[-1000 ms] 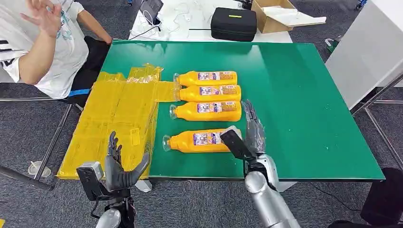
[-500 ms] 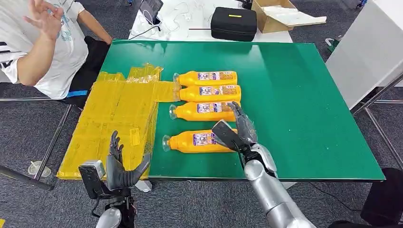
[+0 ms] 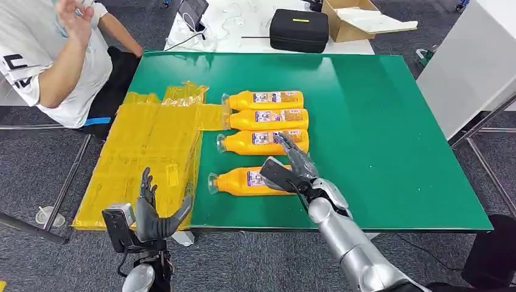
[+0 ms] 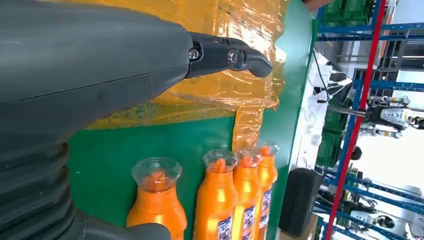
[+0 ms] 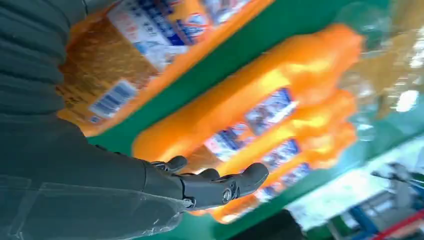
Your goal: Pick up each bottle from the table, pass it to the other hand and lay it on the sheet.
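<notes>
right hand (image 3: 291,167): fingers spread wide over nearest bottle (image 3: 243,181), holding nothing
left hand (image 3: 155,217): wide, empty, beside sheet (image 3: 152,146)
table (image 3: 377,134): four bottles lying

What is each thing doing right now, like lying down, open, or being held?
Nearest bottle: lying on its side, right hand over it, not lifted.
Three other bottles: lying side by side, capped, untouched.
Yellow sheet: spread flat, no bottle on it.
Right hand: open, fingers spread.
Left hand: open, holding nothing.
Cardboard box: open.
</notes>
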`<state>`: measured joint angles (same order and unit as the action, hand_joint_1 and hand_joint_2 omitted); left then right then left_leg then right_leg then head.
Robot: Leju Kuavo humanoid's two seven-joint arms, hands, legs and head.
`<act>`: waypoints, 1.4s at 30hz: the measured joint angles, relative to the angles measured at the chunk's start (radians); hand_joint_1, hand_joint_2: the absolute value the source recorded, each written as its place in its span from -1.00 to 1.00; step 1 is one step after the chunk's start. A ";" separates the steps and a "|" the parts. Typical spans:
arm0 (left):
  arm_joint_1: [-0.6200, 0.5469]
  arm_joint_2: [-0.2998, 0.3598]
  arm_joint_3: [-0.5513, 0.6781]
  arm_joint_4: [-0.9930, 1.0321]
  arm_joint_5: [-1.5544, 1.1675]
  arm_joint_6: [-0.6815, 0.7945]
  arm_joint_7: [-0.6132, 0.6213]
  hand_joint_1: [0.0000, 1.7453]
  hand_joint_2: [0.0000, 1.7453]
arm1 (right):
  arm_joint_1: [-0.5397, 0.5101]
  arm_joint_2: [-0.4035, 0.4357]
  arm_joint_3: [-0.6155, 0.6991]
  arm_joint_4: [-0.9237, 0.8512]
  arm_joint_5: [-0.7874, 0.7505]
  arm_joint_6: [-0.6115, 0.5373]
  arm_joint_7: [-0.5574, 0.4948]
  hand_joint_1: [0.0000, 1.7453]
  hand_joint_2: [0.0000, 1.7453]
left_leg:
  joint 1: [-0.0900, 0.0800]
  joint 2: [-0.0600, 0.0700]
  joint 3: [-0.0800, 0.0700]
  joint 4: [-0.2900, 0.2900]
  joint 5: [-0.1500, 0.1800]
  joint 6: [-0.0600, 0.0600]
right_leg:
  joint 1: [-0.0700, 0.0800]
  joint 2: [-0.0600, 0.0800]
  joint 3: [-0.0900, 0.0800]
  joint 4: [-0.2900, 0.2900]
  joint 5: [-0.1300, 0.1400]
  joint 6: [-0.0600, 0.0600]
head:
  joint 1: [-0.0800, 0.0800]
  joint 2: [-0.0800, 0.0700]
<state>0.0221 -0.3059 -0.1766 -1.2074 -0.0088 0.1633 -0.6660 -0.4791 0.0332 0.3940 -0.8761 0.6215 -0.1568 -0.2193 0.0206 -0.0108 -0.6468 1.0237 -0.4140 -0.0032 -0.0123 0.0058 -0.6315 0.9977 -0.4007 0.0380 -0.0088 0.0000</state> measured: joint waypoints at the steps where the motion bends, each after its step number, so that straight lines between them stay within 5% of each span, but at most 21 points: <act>1: 0.000 0.000 0.002 0.001 0.000 -0.002 -0.002 -1.00 1.00 | 0.000 0.000 0.006 -0.014 -0.006 -0.001 0.000 -1.00 1.00 | 0.000 0.000 0.000 0.000 0.000 0.000 | 0.000 0.000 0.000 0.000 0.000 0.000 | 0.000 0.000; 22: -0.016 -0.008 0.023 0.061 0.008 -0.034 -0.026 -1.00 1.00 | -0.061 -0.070 0.223 -0.044 -0.068 0.218 0.005 -1.00 1.00 | 0.000 0.000 0.000 0.000 0.000 0.000 | 0.000 0.000 0.000 0.000 0.000 0.000 | 0.000 0.000; 42: -0.024 -0.011 0.042 0.091 0.011 -0.038 -0.029 -1.00 1.00 | -0.138 -0.147 0.322 0.069 -0.070 0.256 0.113 -1.00 1.00 | 0.000 0.000 0.000 0.000 0.000 0.000 | 0.000 0.000 0.000 0.000 0.000 0.000 | 0.000 0.000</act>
<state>-0.0024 -0.3170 -0.1350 -1.1166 0.0019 0.1255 -0.6947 -0.6174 -0.1137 0.7156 -0.8076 0.5516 0.0995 -0.1064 0.0205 -0.0108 -0.6468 1.0239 -0.4141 -0.0031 -0.0125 0.0058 -0.6315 0.9977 -0.4006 0.0380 -0.0092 0.0004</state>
